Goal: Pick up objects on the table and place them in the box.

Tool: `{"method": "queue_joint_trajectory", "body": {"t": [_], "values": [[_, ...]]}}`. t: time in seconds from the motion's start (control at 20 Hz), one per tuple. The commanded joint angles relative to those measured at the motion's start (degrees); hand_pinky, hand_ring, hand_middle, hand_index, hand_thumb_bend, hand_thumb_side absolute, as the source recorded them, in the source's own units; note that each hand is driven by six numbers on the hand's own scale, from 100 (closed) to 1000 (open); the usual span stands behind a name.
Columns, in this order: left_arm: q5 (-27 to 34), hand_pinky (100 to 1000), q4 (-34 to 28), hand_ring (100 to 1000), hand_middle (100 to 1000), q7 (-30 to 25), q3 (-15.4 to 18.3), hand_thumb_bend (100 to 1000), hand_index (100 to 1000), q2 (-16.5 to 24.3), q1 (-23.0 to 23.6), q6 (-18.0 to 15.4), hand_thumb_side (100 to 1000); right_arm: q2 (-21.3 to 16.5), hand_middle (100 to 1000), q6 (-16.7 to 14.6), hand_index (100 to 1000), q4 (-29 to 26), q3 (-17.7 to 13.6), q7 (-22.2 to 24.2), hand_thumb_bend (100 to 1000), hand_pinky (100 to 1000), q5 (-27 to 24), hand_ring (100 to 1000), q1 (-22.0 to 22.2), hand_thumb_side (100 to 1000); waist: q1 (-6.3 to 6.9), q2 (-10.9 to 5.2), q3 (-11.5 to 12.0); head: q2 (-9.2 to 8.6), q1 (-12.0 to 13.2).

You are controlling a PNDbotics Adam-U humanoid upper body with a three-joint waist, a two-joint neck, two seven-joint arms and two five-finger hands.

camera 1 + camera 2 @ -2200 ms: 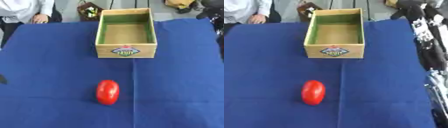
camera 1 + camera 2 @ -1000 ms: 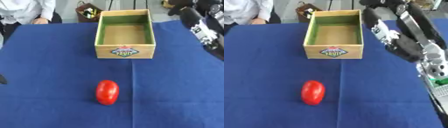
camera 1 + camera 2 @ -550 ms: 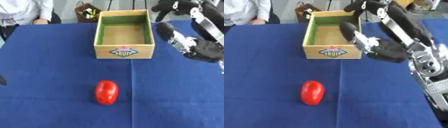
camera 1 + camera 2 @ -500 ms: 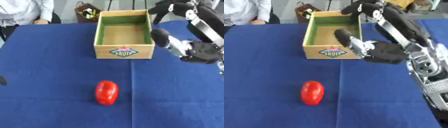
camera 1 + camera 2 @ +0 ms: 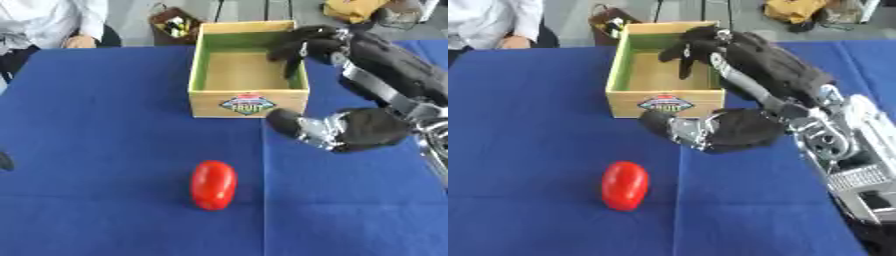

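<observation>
Tomato-like red object, glossy and oblong, lies at 6 o'clock on blue worktop, untouched. Right robot hand hovers at its 2 o'clock, fingers relaxed, holding nothing, probably reaching for it. Wooden box sits at 12 o'clock, empty, ready to receive it. Left robot hand barely seen.

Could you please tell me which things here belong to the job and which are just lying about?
Belong to the job:
red object on the blue cloth
wooden box
right hand

Just lying about:
basket behind the table
yellow bag
</observation>
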Motion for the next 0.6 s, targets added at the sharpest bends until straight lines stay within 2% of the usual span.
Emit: {"method": "queue_joint_trajectory", "body": {"t": [0.05,0.2,0.35,0.45,0.6], "values": [[0.3,329,-1.0,370,482,0.0,-0.1,381,773,1.3,-0.4,0.2,661,0.1,591,0.6,880,-1.1,0.8,2.0,509,950,1.5,951,-1.0,1000,-0.11,-1.2,0.0,-0.53,-0.2],[0.3,329,-1.0,370,482,-0.1,-0.2,380,772,1.3,-0.4,0.3,660,0.9,593,1.8,899,-1.1,1.8,3.5,571,967,2.1,968,-0.8,984,-0.22,-1.19,-0.1,-0.54,-0.2],[0.4,328,-1.0,370,481,-0.2,-0.2,379,772,1.4,-0.5,0.4,659,2.0,623,3.6,918,-1.0,3.4,7.1,630,996,2.4,1000,-0.3,832,-0.34,-1.16,-0.1,-0.52,-0.3],[0.4,329,-1.0,370,481,-0.2,-0.2,378,772,1.4,-0.6,0.5,658,2.8,652,4.7,923,-0.9,4.2,9.6,638,1000,2.4,1000,0.0,743,-0.4,-1.15,-0.1,-0.56,-0.3],[0.4,329,-1.0,371,481,-0.3,-0.2,377,772,1.4,-0.7,0.6,658,4.0,720,6.2,929,-0.8,4.7,12.4,638,1000,2.5,1000,0.2,702,-0.49,-1.15,0.0,-0.67,-0.2]]}}
